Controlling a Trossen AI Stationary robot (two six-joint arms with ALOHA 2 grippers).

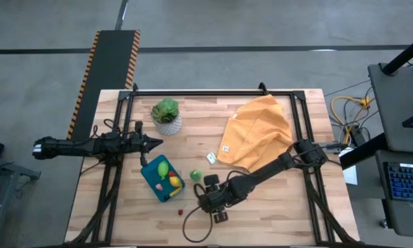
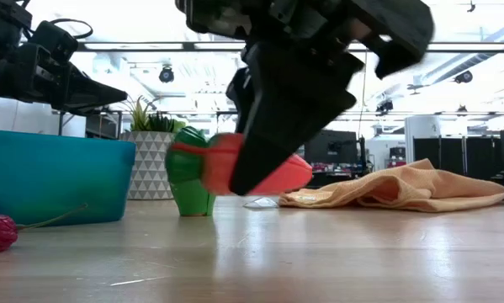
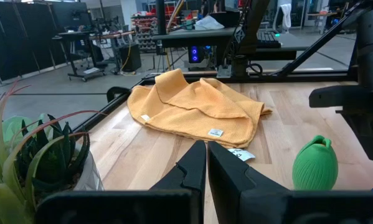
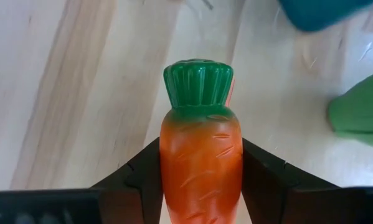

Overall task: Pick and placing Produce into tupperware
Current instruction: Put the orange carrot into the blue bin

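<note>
Carrot [image 4: 201, 155] sits clamped between the right gripper's [image 4: 202, 177] fingers, lifted just off the desk near its front edge, long axis running out along the fingers with the green top leading. Tupperware [image 1: 162, 178] lies just beside it, toward the left edge, already holding green, yellow and red pieces. Left gripper [image 3: 206, 168] waits with fingers closed and empty, hovering by the container's far corner

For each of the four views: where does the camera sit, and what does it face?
High: overhead, straight down; both arms, tupperware.
Low: table height, facing the room; right gripper holding the carrot.
Left wrist: behind the shut left gripper, facing the orange cloth.
Right wrist: looks down the carrot.
Shared: the green fruit shows in all views.
</note>
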